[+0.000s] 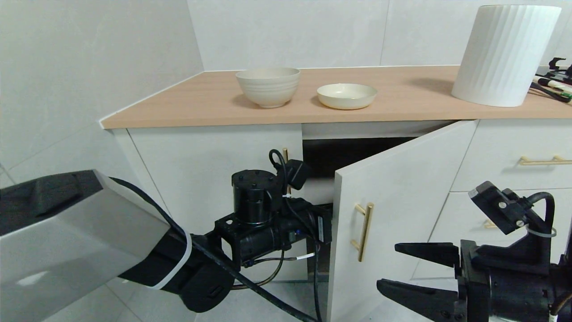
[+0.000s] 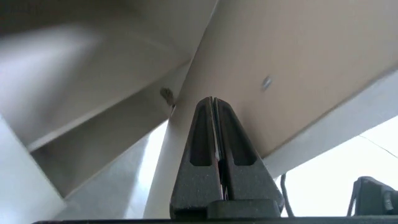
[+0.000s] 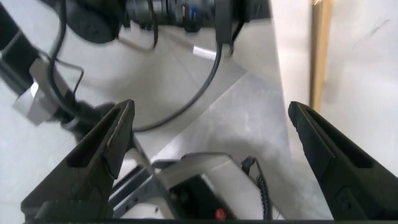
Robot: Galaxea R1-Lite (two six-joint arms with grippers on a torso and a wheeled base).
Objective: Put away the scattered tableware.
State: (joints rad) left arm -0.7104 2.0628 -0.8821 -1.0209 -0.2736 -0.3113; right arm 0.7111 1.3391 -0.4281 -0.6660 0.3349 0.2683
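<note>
- The wooden counter (image 1: 192, 103) is running across the head view from 9 o'clock to 3 o'clock, carrying the tableware.
- The white cabinet door (image 1: 402, 188) is hanging open under the counter, at 6 o'clock of the tableware.
- A ribbed white vessel (image 1: 505, 53) is standing upright on the counter at 3 o'clock of the tableware, well apart from it.
- The bowl (image 1: 268, 86) is sitting upright on the counter, at 9 o'clock of the dish and not touching it.
- The dish (image 1: 346, 95), shallow and cream, is lying near the counter's front edge.
- The right gripper (image 1: 389, 266) is hovering at 4 o'clock of the door, gaping wide and holding nothing.
- The left gripper (image 2: 212, 102) is pressing its jaws together on nothing, close to a pale panel edge.
- A brass handle (image 1: 364, 231) is standing vertical on the door.
- Pens (image 1: 554, 85) are lying at 3 o'clock of the vessel.
</note>
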